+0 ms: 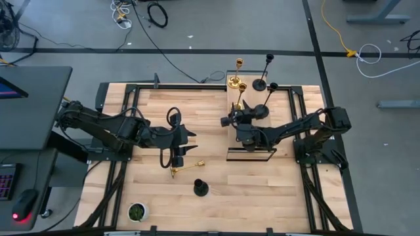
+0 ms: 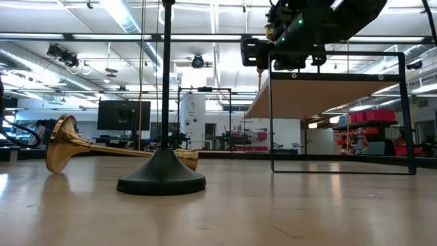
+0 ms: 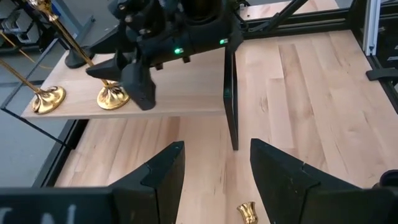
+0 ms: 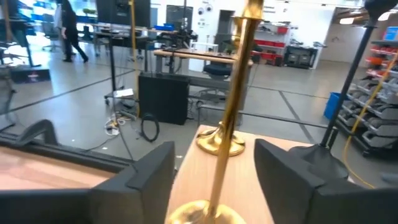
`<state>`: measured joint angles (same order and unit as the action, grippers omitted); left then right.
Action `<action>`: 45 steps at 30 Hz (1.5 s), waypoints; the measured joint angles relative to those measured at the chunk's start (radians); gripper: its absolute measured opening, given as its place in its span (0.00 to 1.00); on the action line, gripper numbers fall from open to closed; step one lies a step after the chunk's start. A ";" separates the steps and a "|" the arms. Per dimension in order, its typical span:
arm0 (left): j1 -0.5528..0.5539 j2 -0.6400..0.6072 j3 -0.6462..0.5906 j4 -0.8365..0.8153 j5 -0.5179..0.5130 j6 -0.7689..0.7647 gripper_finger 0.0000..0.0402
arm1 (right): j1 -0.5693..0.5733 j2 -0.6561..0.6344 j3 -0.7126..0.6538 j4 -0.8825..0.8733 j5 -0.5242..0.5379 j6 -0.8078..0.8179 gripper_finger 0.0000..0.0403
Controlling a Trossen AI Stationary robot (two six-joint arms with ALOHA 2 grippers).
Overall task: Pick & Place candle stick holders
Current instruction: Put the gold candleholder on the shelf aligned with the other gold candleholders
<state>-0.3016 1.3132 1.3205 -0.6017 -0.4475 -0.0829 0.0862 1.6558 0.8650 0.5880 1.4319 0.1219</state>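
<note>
Brass is gleaming on the raised wooden shelf (image 1: 252,98), where the right tool (image 1: 234,117) is hovering over a gold candlestick (image 4: 217,137), fingers spread on either side of its stem without touching it. A second gold candlestick (image 1: 235,73) and two black ones (image 1: 261,78) are standing on that shelf too. Down on the bench (image 1: 216,177), the left tool (image 3: 214,174) is hanging with fingers spread above a gold candlestick lying on its side (image 1: 186,168), just beside an upright black candlestick (image 1: 201,188).
</note>
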 joint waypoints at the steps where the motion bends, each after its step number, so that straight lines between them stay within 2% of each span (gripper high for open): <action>1: 0.000 0.000 0.000 -0.002 0.000 -0.006 0.46 | 0.011 0.000 0.000 0.001 0.000 0.000 0.56; 6: 0.000 0.000 0.000 -0.003 0.000 -0.007 0.46 | 0.071 0.000 0.000 0.004 -0.007 -0.017 0.63; 11: 0.000 0.000 0.000 -0.020 0.000 -0.011 0.46 | 0.171 0.000 0.000 0.017 0.001 -0.068 0.64; 20: 0.000 0.000 0.000 -0.025 0.012 -0.012 0.46 | 0.431 0.000 0.000 0.287 -0.007 -0.263 0.59; 23: 0.000 0.000 0.000 -0.025 0.061 -0.018 0.46 | 0.522 0.000 0.000 0.376 -0.062 -0.280 0.57; 26: 0.000 0.000 0.000 -0.026 0.118 -0.034 0.46 | 0.598 0.000 0.000 0.429 -0.177 -0.286 0.56; 28: 0.000 0.000 0.000 -0.036 0.144 -0.038 0.46 | 0.641 -0.001 0.000 0.431 -0.245 -0.298 0.56; 31: 0.000 0.007 0.001 -0.084 0.150 -0.069 0.46 | 0.698 -0.001 0.000 0.405 -0.277 -0.274 0.56; 37: -0.006 0.042 -0.003 -0.228 0.182 -0.189 0.46 | 0.790 -0.001 0.000 0.379 -0.262 -0.237 0.55; 45: -0.018 0.129 -0.098 -0.224 0.276 -0.310 0.46 | 0.836 -0.001 0.000 0.433 -0.142 -0.264 0.55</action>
<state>-0.3193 1.4427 1.2225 -0.8262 -0.1711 -0.3931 0.9221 1.6550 0.8649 1.0210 1.2898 -0.1423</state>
